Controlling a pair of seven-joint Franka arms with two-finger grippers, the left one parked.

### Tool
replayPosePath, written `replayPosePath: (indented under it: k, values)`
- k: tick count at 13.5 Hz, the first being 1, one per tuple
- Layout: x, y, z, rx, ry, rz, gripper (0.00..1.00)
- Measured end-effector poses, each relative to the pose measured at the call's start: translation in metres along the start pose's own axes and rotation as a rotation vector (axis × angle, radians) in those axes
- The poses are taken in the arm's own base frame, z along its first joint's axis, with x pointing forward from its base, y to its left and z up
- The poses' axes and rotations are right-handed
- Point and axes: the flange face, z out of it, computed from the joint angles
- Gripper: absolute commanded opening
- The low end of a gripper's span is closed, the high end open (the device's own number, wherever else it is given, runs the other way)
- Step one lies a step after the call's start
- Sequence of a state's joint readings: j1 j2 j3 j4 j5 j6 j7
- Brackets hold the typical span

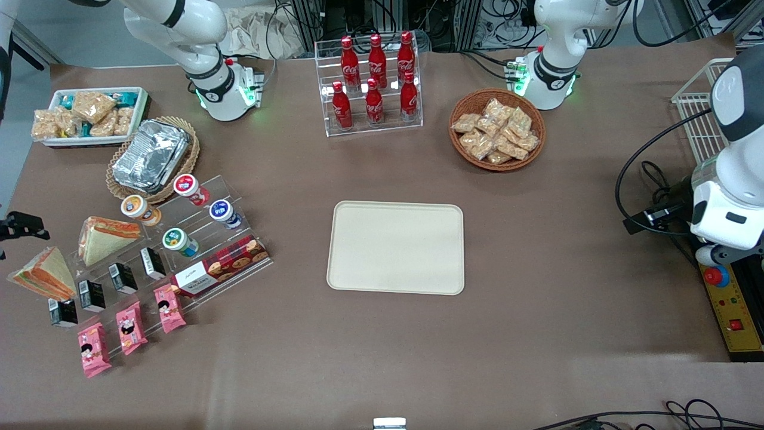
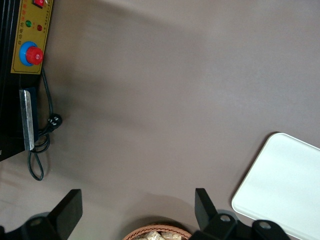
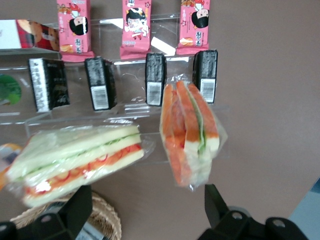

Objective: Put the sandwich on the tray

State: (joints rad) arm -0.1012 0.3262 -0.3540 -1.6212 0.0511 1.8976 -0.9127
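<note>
Sandwich [image 1: 42, 275]: untouched, not yet gripped. Leans wrapped at the end of the clear display rack [image 1: 179, 239], toward the working arm's end of the worktop [image 1: 537, 334], roughly nine o'clock from the tray in the front view. Shows its orange and green striped edge to the right wrist camera. Hand [image 3: 145, 212]: spread wide, holding nothing, poised short of the sandwich with a clear gap. Second wrapped wedge [image 1: 107, 239], red filling, just beside the sandwich, at about one o'clock from it. Tray [image 1: 397, 248]: bare, mid-worktop, well apart from the sandwich. Done so far: seemingly only the approach. Left to do: close in, grip, lift, carry across, set down on the tray.
</note>
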Motion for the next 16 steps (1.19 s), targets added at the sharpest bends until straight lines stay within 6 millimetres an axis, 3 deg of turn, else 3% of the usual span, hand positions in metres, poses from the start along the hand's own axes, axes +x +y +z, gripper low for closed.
replayPosePath:
  k: [12,16]
  values:
    - [0.012,0.022,0.040,-0.038,0.063,-0.050,0.99]
    - [0.015,0.024,0.052,-0.027,0.081,-0.046,0.92]
